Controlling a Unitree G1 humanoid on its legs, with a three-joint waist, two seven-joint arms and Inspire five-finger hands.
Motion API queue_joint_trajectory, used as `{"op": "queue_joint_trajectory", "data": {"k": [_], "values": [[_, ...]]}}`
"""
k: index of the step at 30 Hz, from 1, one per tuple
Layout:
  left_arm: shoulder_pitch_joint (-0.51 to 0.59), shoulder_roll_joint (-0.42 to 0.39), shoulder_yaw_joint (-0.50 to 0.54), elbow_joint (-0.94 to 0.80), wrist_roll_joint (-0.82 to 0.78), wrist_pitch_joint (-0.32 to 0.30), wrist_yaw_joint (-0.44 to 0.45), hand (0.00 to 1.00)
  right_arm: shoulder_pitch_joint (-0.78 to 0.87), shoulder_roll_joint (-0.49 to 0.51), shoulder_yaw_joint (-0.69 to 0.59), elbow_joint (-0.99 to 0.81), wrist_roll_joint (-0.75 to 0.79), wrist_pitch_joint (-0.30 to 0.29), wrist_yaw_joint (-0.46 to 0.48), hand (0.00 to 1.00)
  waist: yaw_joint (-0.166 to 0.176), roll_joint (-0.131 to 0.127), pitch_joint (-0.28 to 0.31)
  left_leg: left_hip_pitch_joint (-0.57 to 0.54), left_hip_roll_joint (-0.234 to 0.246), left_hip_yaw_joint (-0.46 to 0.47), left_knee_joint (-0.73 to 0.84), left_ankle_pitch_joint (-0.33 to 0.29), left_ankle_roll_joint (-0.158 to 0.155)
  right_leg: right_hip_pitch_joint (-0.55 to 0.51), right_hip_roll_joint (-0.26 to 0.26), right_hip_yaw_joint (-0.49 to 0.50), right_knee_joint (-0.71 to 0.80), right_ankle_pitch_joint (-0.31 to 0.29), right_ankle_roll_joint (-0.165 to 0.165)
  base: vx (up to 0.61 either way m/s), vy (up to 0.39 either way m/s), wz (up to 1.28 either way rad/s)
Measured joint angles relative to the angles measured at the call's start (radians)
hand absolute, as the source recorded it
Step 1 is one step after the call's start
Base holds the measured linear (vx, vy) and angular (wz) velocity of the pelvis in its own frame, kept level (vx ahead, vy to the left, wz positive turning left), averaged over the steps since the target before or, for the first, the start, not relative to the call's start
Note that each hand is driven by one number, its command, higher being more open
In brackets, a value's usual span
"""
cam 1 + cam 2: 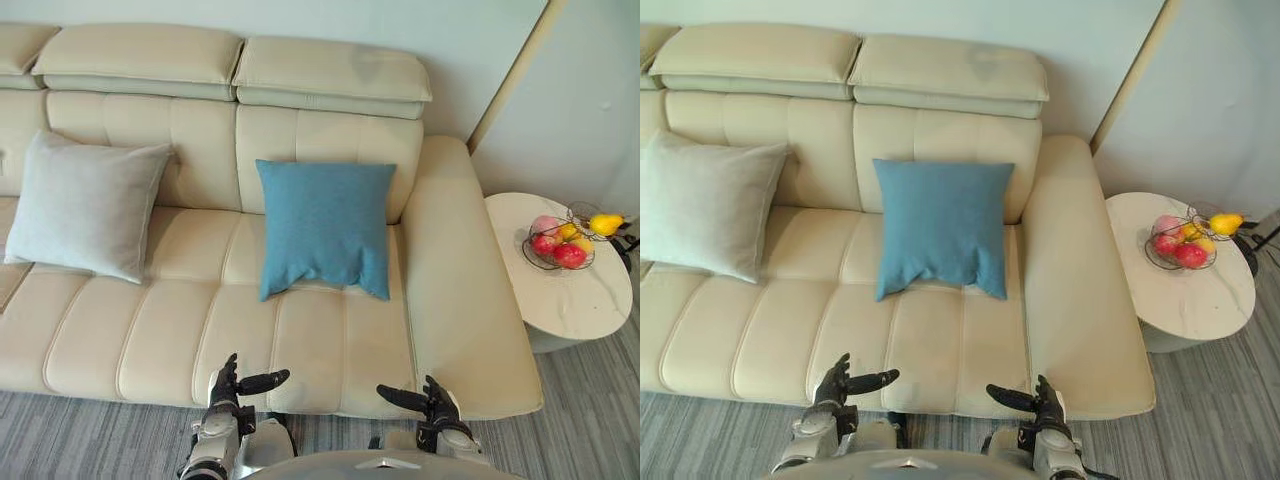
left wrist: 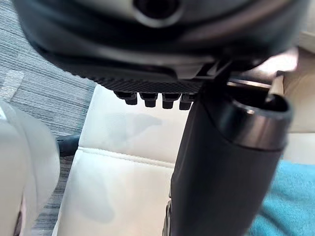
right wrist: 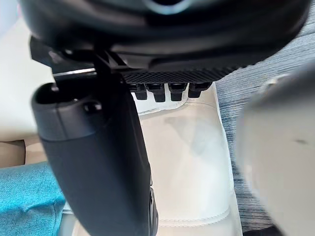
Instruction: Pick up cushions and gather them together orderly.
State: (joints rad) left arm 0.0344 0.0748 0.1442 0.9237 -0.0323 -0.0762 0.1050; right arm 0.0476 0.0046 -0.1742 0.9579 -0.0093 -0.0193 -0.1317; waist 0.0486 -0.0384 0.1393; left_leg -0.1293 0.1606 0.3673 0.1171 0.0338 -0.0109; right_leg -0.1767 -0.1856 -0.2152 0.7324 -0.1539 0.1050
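Left eye view looks down on a big cream sofa (image 1: 330, 340). 2 cushions sit on the sofa's seat, and both lean on the sofa's back. The blue cushion (image 1: 325, 228) stands near the sofa's right arm. Its bottom edge is a bit crumpled on the seat. The grey cushion (image 1: 85, 205) stands toward the sofa's left end. The 2 cushions are well apart, with bare seat between them. No hand touches a cushion.

The 2 hands are low down at the sofa's front edge. The left hand (image 1: 228, 385) is in front of the seat, below the blue cushion's left side. Its fingers are straight and point up toward the sofa's back, and its thumb sticks out toward the other hand. It holds nothing. The right hand (image 1: 435, 402) is by the sofa's front right corner. Its fingers are straight too, its thumb points toward the left hand, and it holds nothing. In the wrist views, the cream seat and a bit of blue cushion show past each hand.

A round white side table (image 1: 580, 300) stands just beside the sofa's right arm. A wire bowl (image 1: 527, 252) on it holds red and yellow fruit (image 1: 568, 254). Grey carpet (image 1: 100, 430) lies in front of the sofa.
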Motion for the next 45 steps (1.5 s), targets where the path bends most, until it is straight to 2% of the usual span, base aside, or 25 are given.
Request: {"op": "queue_joint_trajectory", "data": {"k": [1,2,5,6,7,8,9,10,11,12,13,15,17,18,19,21,23,28,29,39,45], "values": [[0.005,0.001,0.013,-0.016,0.0,-0.001,0.005,1.0,-0.007,0.005,-0.001,0.001,-0.001,-0.001,-0.001,1.0,0.008,-0.019,-0.011,-0.035,-0.012,-0.006,0.036,0.011,-0.009,0.048,-0.004,0.002,-0.062,-0.036,0.019,-0.06,-0.16,0.07],[0.005,-0.006,0.028,-0.016,0.0,-0.001,0.01,1.0,-0.02,0.004,-0.002,0.0,-0.002,-0.001,-0.003,1.0,0.021,-0.026,-0.015,-0.052,-0.012,0.001,0.051,0.015,-0.011,0.071,0.008,0.0,-0.133,-0.073,0.011,-0.09,-0.194,-0.12],[0.013,-0.035,0.027,-0.015,0.0,0.0,0.02,1.0,-0.059,-0.006,-0.002,-0.002,-0.002,-0.005,-0.02,1.0,0.042,0.008,-0.019,-0.117,0.001,0.005,0.047,0.056,-0.023,0.13,0.066,-0.013,-0.371,-0.119,-0.037,-0.14,-0.145,-0.15],[0.007,-0.048,0.025,-0.014,0.0,0.0,0.019,1.0,-0.072,-0.01,-0.002,-0.001,-0.002,-0.005,-0.026,1.0,0.049,0.024,-0.011,-0.14,0.011,-0.004,0.044,0.076,-0.025,0.142,0.085,-0.027,-0.43,-0.121,-0.041,-0.23,-0.154,0.29],[-0.005,-0.065,0.015,-0.004,0.001,0.001,0.019,1.0,-0.08,-0.019,-0.003,0.0,-0.002,-0.005,-0.028,1.0,0.045,0.055,0.01,-0.153,0.029,-0.035,0.037,0.104,-0.033,0.161,0.114,-0.055,-0.467,-0.097,-0.057,-0.26,-0.11,0.66],[-0.008,-0.068,-0.007,-0.002,0.001,0.002,0.019,1.0,-0.075,-0.016,-0.003,0.001,-0.001,0.0,-0.034,1.0,0.042,0.071,0.016,-0.152,0.033,-0.071,-0.017,0.171,-0.043,0.172,0.135,-0.098,-0.486,-0.082,-0.073,-0.26,-0.09,0.83],[-0.009,-0.067,-0.009,-0.002,0.001,0.002,0.02,1.0,-0.066,-0.01,-0.004,0.003,-0.001,0.001,-0.036,1.0,0.041,0.068,0.018,-0.145,0.032,-0.08,-0.05,0.2,-0.06,0.173,0.137,-0.123,-0.491,-0.078,-0.08,-0.26,-0.059,0.82],[-0.013,-0.065,-0.008,-0.008,0.001,0.002,0.02,1.0,-0.063,-0.006,-0.005,0.011,-0.001,0.002,-0.039,1.0,0.042,0.065,0.021,-0.14,0.038,-0.073,-0.032,0.176,-0.066,0.175,0.137,-0.145,-0.486,-0.076,-0.087,-0.19,-0.038,0.44],[-0.008,-0.065,-0.005,-0.018,0.001,0.002,0.022,1.0,-0.064,0.0,-0.008,0.011,0.0,0.007,-0.05,1.0,0.044,0.052,0.029,-0.128,0.038,-0.072,0.044,0.092,-0.055,0.164,0.125,-0.147,-0.468,-0.074,-0.099,-0.16,-0.017,0.2],[-0.008,-0.064,-0.005,-0.019,0.002,0.002,0.022,1.0,-0.065,0.0,-0.01,0.01,0.0,0.007,-0.052,1.0,0.045,0.05,0.03,-0.127,0.038,-0.072,0.056,0.081,-0.054,0.161,0.121,-0.146,-0.465,-0.073,-0.101,-0.09,0.034,-0.08],[-0.008,-0.061,-0.004,-0.02,0.003,0.002,0.021,1.0,-0.069,-0.004,-0.024,0.009,0.0,0.007,-0.055,1.0,0.044,0.046,0.032,-0.11,0.037,-0.073,0.136,0.008,-0.051,0.144,0.099,-0.134,-0.45,-0.067,-0.104,-0.09,0.074,-0.14],[-0.008,-0.063,-0.004,-0.014,0.003,0.002,0.019,1.0,-0.069,-0.013,-0.047,0.012,-0.004,0.008,-0.057,1.0,0.036,0.04,0.034,-0.058,0.037,-0.076,0.198,-0.084,-0.055,0.126,0.069,-0.113,-0.444,-0.048,-0.085,-0.09,0.134,-0.19],[-0.005,-0.066,-0.002,0.003,0.005,0.001,0.019,1.0,-0.069,-0.019,-0.053,0.013,-0.013,0.008,-0.055,1.0,0.03,0.051,0.028,0.003,0.027,-0.084,0.134,-0.112,-0.072,0.124,0.065,-0.095,-0.47,-0.021,-0.065,-0.04,0.168,-0.2],[-0.002,-0.063,-0.001,0.013,0.005,0.003,0.018,1.0,-0.072,-0.025,-0.057,0.02,-0.019,0.008,-0.055,1.0,0.027,0.053,0.026,0.019,0.013,-0.085,0.088,-0.097,-0.085,0.125,0.063,-0.085,-0.488,-0.005,-0.055,-0.06,0.208,-0.2],[-0.001,-0.048,-0.005,0.024,0.005,0.003,0.018,1.0,-0.07,-0.01,-0.066,0.032,-0.031,0.009,-0.051,1.0,0.02,0.029,0.012,0.036,-0.017,-0.071,0.014,-0.059,-0.074,0.13,0.054,-0.081,-0.558,0.039,-0.04,-0.06,0.214,-0.13],[0.001,-0.022,-0.015,0.038,0.005,0.003,0.018,1.0,-0.066,-0.001,-0.079,0.054,-0.03,0.01,-0.045,1.0,0.012,0.012,0.004,0.058,-0.052,-0.067,-0.05,-0.027,-0.053,0.16,0.046,-0.085,-0.634,0.09,-0.021,-0.03,0.202,0.03],[0.015,-0.019,-0.017,0.046,0.006,0.01,0.019,1.0,-0.062,-0.004,-0.083,0.069,-0.03,0.011,-0.045,1.0,0.0,0.014,0.002,0.09,-0.078,-0.068,-0.071,-0.02,-0.044,0.198,0.031,-0.086,-0.67,0.112,-0.005,-0.02,0.138,0.07],[0.038,0.001,-0.019,0.074,0.009,0.014,0.015,1.0,-0.057,-0.005,-0.117,0.101,-0.029,0.013,-0.036,1.0,-0.002,0.028,-0.017,0.145,-0.107,-0.074,-0.129,0.006,-0.029,0.239,0.022,-0.089,-0.689,0.122,-0.002,-0.02,0.058,0.04],[0.039,0.042,-0.003,0.145,0.026,0.021,-0.003,1.0,-0.073,-0.044,-0.124,0.169,-0.028,0.018,-0.024,1.0,-0.012,0.016,-0.065,0.203,-0.127,-0.116,-0.204,0.054,-0.027,0.3,0.032,-0.101,-0.767,0.163,-0.009,0.0,0.0,0.0],[0.039,0.043,-0.003,0.146,0.04,0.022,-0.003,1.0,-0.07,-0.043,-0.157,0.171,-0.028,0.019,-0.023,1.0,-0.019,0.017,-0.065,0.205,-0.125,-0.112,-0.205,0.053,-0.028,0.302,0.033,-0.102,-0.766,0.165,-0.006,0.0,0.0,-0.01],[0.063,0.046,-0.003,0.162,0.049,0.043,-0.004,1.0,-0.01,-0.042,-0.161,0.164,-0.026,0.041,-0.023,1.0,-0.035,0.034,-0.055,0.237,-0.111,-0.064,-0.21,0.038,-0.035,0.321,0.039,-0.077,-0.767,0.166,-0.004,-0.01,-0.009,-0.16]]}}
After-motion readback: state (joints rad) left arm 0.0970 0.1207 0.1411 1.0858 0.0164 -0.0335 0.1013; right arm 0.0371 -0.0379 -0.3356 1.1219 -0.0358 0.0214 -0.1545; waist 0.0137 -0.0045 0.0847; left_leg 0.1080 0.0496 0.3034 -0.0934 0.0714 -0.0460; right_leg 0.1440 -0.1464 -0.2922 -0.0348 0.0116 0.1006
